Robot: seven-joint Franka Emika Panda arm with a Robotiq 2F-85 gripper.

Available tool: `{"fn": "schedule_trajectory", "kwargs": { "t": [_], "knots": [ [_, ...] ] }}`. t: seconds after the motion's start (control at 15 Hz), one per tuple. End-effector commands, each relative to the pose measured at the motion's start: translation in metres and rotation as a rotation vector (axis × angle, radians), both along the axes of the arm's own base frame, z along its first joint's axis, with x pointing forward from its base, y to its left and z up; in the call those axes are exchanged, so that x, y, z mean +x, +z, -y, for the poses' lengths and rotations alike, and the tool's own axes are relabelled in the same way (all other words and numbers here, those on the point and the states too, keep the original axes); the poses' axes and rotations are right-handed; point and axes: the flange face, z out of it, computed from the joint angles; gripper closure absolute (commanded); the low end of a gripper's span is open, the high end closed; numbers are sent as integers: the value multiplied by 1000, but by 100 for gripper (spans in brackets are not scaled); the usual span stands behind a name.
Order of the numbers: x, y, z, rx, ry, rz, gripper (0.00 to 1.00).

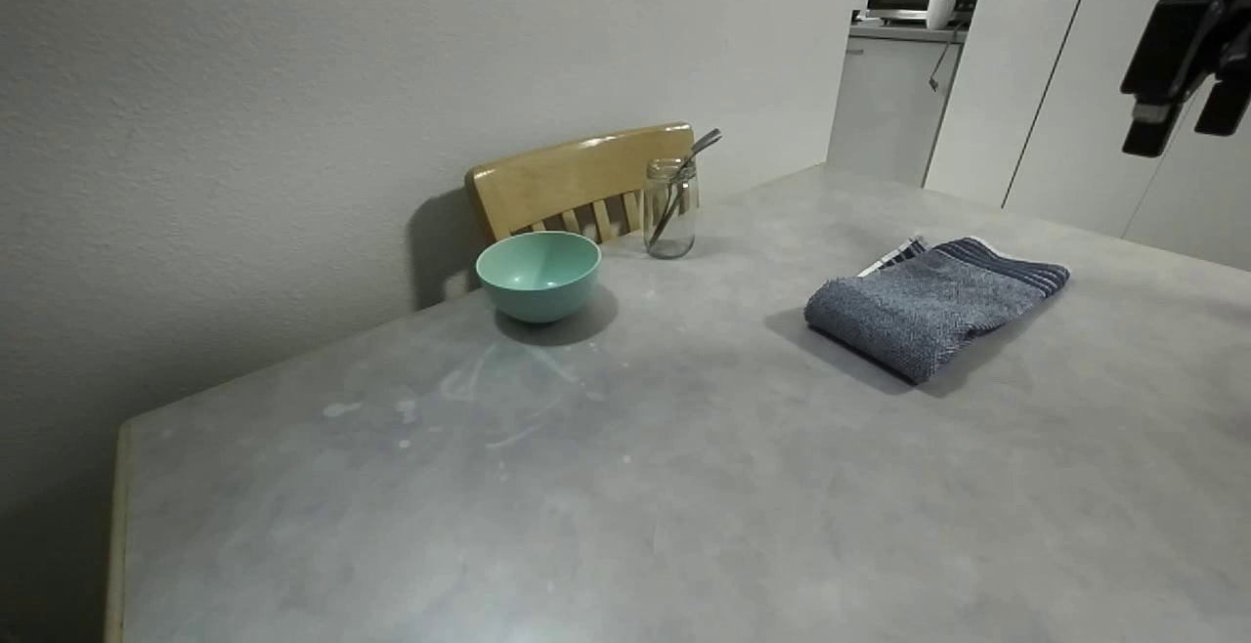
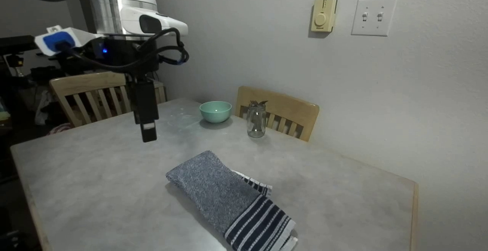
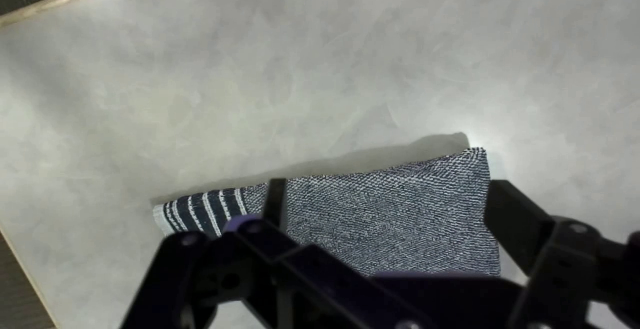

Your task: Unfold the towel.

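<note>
Pincer (image 3: 391,210) spread | towel (image 2: 217,190) folded | jar (image 1: 686,225): cutlery (image 2: 257,118) inside | bowl (image 1: 540,298) upright

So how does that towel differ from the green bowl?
The towel is mottled blue-grey with stripes at one end; the bowl is plain mint green. The towel lies folded, while the bowl stands upright, open at the top. The towel spreads wider than the bowl. Both rest on the grey table.

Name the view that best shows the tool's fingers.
The wrist view: both fingers of the tool show large, spread apart, with the towel visible between them. Both exterior views show them smaller: in an exterior view the picture's edge crops the tool, and in an exterior view one finger seems to hide most of its partner.
</note>
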Motion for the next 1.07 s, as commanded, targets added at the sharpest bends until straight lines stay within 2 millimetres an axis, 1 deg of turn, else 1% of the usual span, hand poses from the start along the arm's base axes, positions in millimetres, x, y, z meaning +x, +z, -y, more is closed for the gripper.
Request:
{"fn": "schedule_trajectory", "kwargs": {
  "t": [0.0,0.2,0.53,0.67,0.73,0.8,0.87,0.93,1.0],
  "knots": [
    [7,-5,13,-11,-1,15,0],
    [15,-11,33,-24,-11,46,0],
    [38,-40,67,-13,40,71,0],
    [55,-53,86,11,108,61,0],
    [63,-56,93,22,117,49,0],
    [68,-53,96,30,152,53,0],
    [50,-49,81,15,106,61,0],
    [55,-51,85,16,111,60,0],
    [56,-53,85,15,109,57,0]
  ]
}}
